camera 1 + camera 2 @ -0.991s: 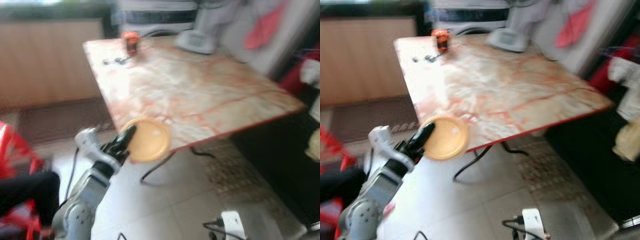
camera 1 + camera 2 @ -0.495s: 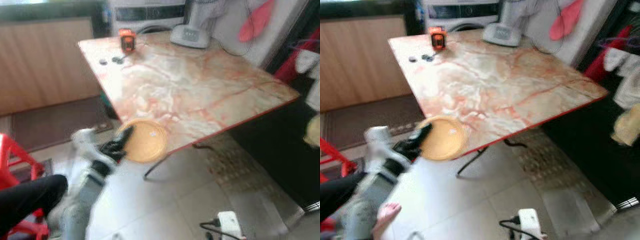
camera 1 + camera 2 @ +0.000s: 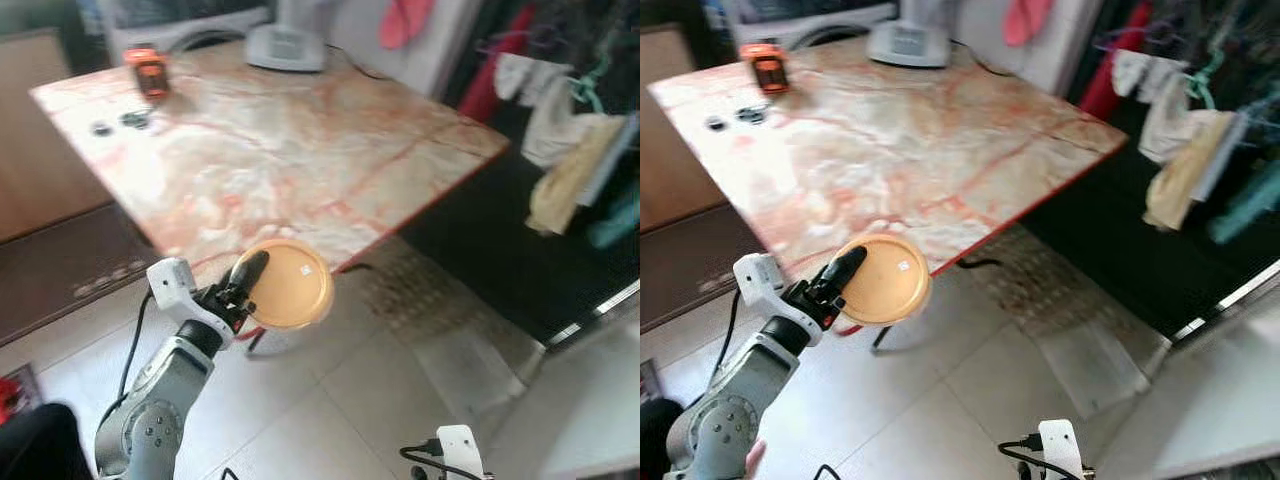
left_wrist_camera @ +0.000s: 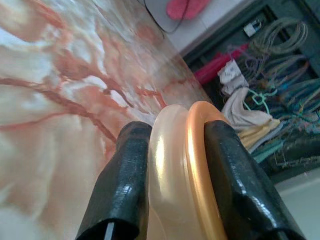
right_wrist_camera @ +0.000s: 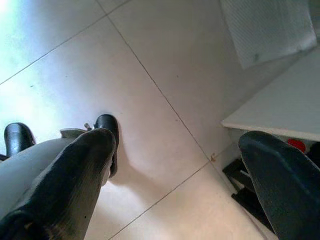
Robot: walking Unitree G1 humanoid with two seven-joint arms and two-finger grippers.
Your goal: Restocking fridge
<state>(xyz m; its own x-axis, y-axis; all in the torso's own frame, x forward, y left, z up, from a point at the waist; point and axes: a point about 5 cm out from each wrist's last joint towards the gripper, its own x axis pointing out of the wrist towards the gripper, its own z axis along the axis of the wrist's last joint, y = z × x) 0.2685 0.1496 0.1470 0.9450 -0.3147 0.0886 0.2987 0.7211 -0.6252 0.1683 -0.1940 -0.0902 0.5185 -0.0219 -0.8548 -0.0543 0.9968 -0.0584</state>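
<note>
My left gripper (image 4: 172, 200) pinches a round tub with an orange lid across its lid and base beside the marble table (image 3: 280, 150); my right gripper (image 5: 175, 185) hangs spread.

The left arm (image 3: 165, 400) rises from the near left, bent at the elbow, its silver forearm reaching up and to the right. The left gripper (image 3: 245, 285) sits at the end of it, raised above the floor, its two black fingers (image 4: 125, 185) pressed together on something clamped between them. The right gripper (image 5: 175, 195) hangs low on the right, pointing down, with its fingers spread well apart.
</note>
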